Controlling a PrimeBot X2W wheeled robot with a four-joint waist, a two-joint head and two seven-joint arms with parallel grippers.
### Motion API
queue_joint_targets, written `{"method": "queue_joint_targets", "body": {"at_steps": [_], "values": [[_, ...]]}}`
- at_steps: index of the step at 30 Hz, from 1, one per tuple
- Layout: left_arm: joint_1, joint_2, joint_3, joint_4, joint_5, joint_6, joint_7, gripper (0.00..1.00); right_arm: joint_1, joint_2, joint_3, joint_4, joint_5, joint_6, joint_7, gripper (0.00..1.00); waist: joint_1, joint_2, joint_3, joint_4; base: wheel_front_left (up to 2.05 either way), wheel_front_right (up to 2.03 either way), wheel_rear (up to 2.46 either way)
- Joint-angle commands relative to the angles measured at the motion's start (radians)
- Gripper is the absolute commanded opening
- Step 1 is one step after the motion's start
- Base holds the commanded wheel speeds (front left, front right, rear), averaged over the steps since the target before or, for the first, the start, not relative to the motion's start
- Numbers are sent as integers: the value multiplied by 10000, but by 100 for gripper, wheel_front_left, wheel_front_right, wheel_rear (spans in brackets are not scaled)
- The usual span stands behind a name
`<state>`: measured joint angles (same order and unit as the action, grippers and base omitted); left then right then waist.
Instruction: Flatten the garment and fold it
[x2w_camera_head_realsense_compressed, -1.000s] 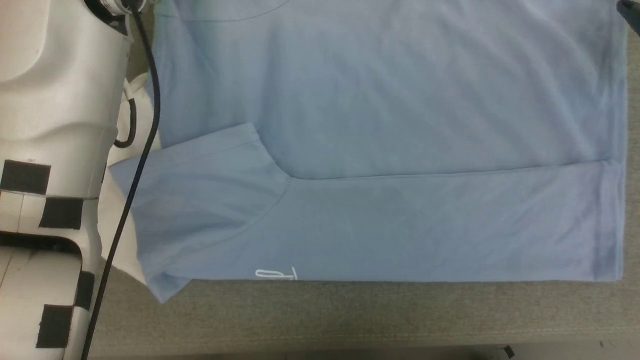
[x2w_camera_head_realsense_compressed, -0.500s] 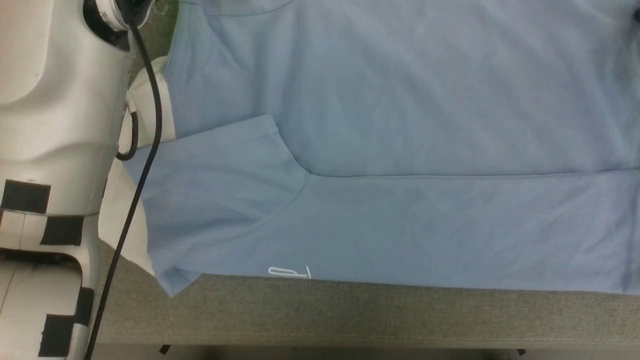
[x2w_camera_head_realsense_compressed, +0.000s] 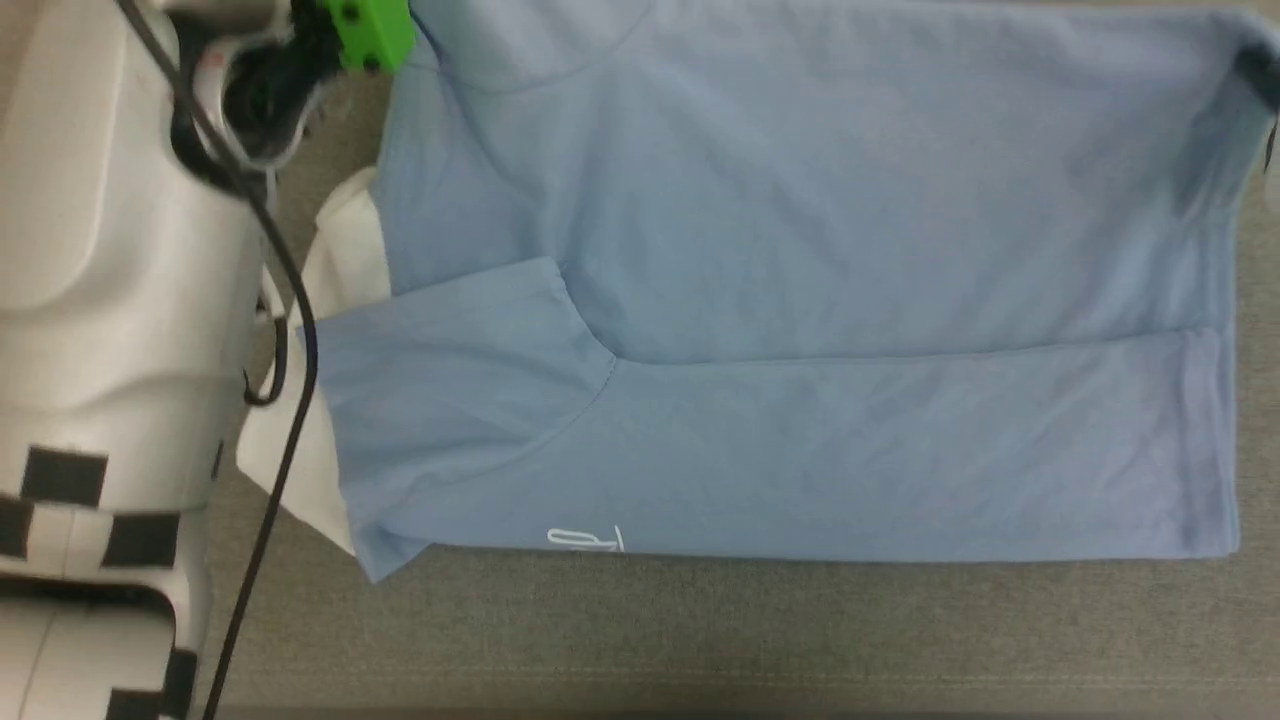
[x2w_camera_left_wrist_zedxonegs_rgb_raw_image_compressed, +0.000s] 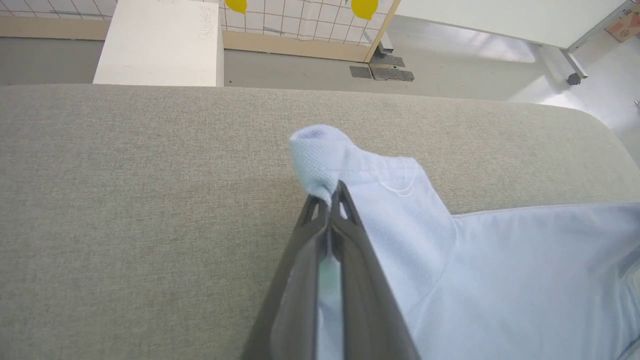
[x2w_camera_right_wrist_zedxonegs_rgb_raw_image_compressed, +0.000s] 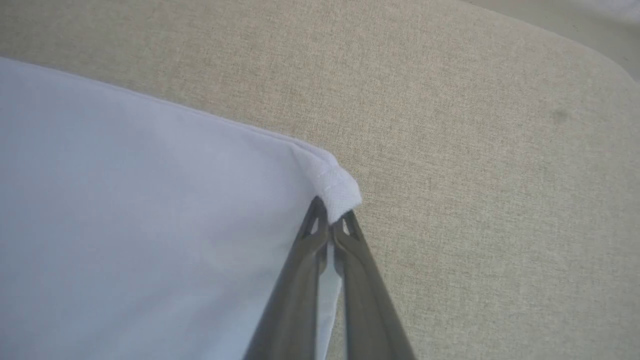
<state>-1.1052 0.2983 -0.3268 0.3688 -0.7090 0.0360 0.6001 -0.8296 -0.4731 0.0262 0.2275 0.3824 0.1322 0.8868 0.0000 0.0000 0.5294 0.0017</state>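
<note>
Across the grey cloth-topped desk (x2w_camera_head_realsense_compressed: 700, 630) you had the garment (x2w_camera_head_realsense_compressed: 800, 300) spread flat, light blue, with its white collar (x2w_camera_head_realsense_compressed: 345, 260) toward the left edge of the desk and its hem toward the right edge. Along the side nearest you, a long strip of the body was folded over onto the rest. The short sleeve (x2w_camera_head_realsense_compressed: 450, 370) lay on top of the body near the collar. A small white cursive logo (x2w_camera_head_realsense_compressed: 585, 540) sat right on the near fold line, partly cut off by it.

Your left hand (x2w_camera_left_wrist_zedxonegs_rgb_raw_image_compressed: 330, 192) was clenched on a rolled corner of the garment toward the far side of the desk. The two dark fingers were pressed together with a puff of blue knit bulging past their tips. Your right hand (x2w_camera_right_wrist_zedxonegs_rgb_raw_image_compressed: 330, 215) was likewise clamped on a corner of the garment, the cloth pinched between the tips and curling over them, with bare desk just beyond.

From the head camera your pale left forearm (x2w_camera_head_realsense_compressed: 110, 300) filled the left side, with a black cable (x2w_camera_head_realsense_compressed: 290, 400) running down it. Beyond the far edge of the desk stood a white box (x2w_camera_left_wrist_zedxonegs_rgb_raw_image_compressed: 160, 42) on the floor.
</note>
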Motion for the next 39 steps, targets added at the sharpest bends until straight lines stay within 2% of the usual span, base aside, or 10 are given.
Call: {"method": "queue_joint_targets", "body": {"at_steps": [1, 11, 18, 23, 30, 36, 37, 38, 39], "values": [[483, 155, 52, -128, -90, -41, -54, 0, 358, -5, -106, -24, 112, -15, -279, 0, 0, 0, -1109, 2, 0, 0, 0], [3190, 616, 272, -1342, -590, 269, -2, 0, 2494, 167, -788, 219, 242, -15, -1272, 0, 0, 0, -2628, 75, 0, 0, 0], [5061, 828, 555, -2179, -882, 787, -68, 0, 3788, 397, -989, 180, 436, -15, -1430, 0, 0, 0, -3147, 84, 0, 0, 0], [6518, 775, 750, -2466, -1182, 1162, -193, 0, 4669, 600, -972, 201, 573, -15, -1433, 0, 0, 0, -3407, 49, 0, 0, 0], [8062, 472, 760, -1839, -1474, 1483, -401, 0, 5614, 998, -887, 367, 461, -15, -1498, 0, 0, 0, -3462, 42, 0, 0, 0], [8211, 158, 672, -860, -1579, 1428, -611, 0, 5882, 1343, -668, 856, 314, -15, -1779, 0, 0, 0, -3461, 53, 0, 0, 0], [8189, 127, 663, -751, -1578, 1404, -658, 30, 5888, 1377, -656, 925, 287, -15, -1826, 0, 0, 0, -3488, 48, 0, 0, 0], [8161, 105, 648, -630, -1555, 1382, -727, 100, 5886, 1414, -640, 992, 271, -15, -1912, 36, 0, 0, -3552, 36, 0, 0, 0], [8150, 107, 620, -539, -1534, 1394, -710, 100, 5881, 1418, -639, 1042, 267, -15, -1977, 100, 0, 0, -3602, 27, 0, 0, 0]]}}
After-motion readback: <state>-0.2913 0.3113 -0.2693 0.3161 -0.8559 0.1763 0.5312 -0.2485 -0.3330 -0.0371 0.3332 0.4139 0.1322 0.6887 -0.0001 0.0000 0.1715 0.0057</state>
